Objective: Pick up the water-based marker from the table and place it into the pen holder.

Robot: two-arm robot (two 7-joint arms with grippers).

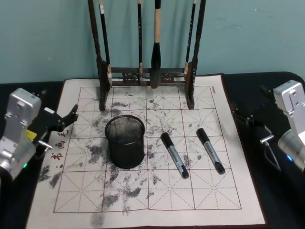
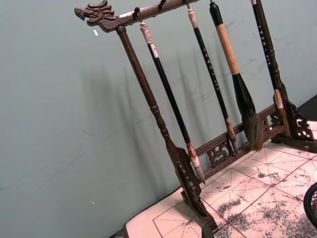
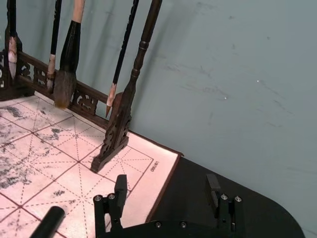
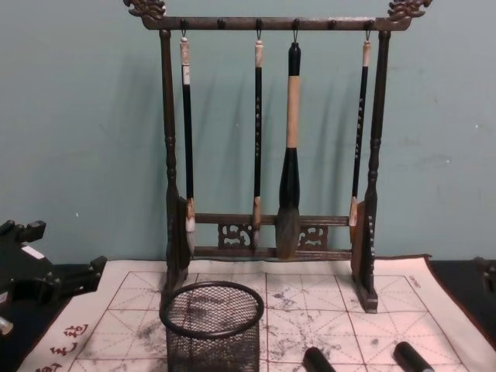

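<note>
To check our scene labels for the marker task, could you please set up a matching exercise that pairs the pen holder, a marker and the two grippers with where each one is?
Things
1. pen holder
2. marker nearer the holder
3. left gripper
4. right gripper

Places
A. at the right edge of the mat, fingers open
B. at the mat's left edge, by the red characters
C. upright on the mat, in front of the brush rack
D. flat on the mat, between the holder and the other marker

Pairs: 1-C, 2-D, 3-B, 4-A
</note>
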